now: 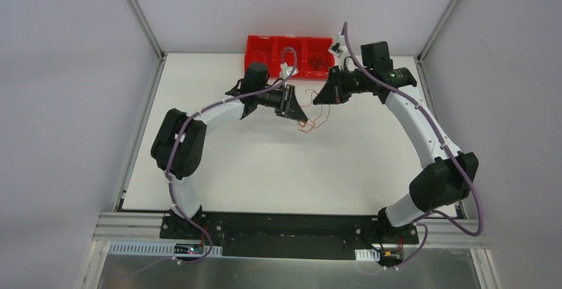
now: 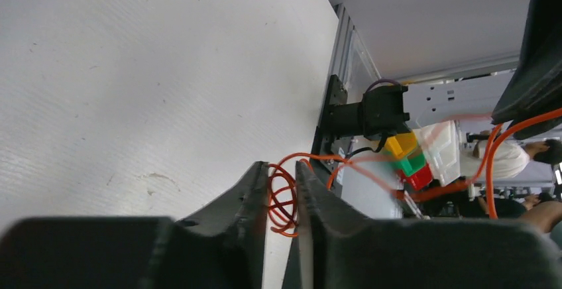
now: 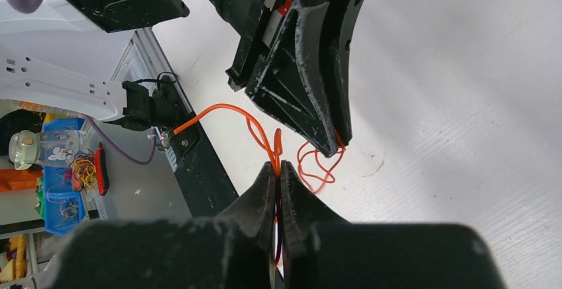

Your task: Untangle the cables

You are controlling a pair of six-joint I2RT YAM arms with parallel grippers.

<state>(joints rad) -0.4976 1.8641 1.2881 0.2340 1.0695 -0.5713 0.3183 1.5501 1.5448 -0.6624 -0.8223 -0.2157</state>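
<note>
The cables are thin orange and red wires strung above the white table between my two grippers. My left gripper points right, and in the left wrist view its narrow jaws pinch a small orange coil that touches both fingers. My right gripper points left toward it. In the right wrist view it is shut on an orange strand that rises out of its tips. The left gripper sits just beyond, with loose orange loops hanging beneath it.
A red compartment tray stands at the table's back edge, behind both grippers, with thin wires in its right section. A black rail marks the table's front edge. White walls enclose the table.
</note>
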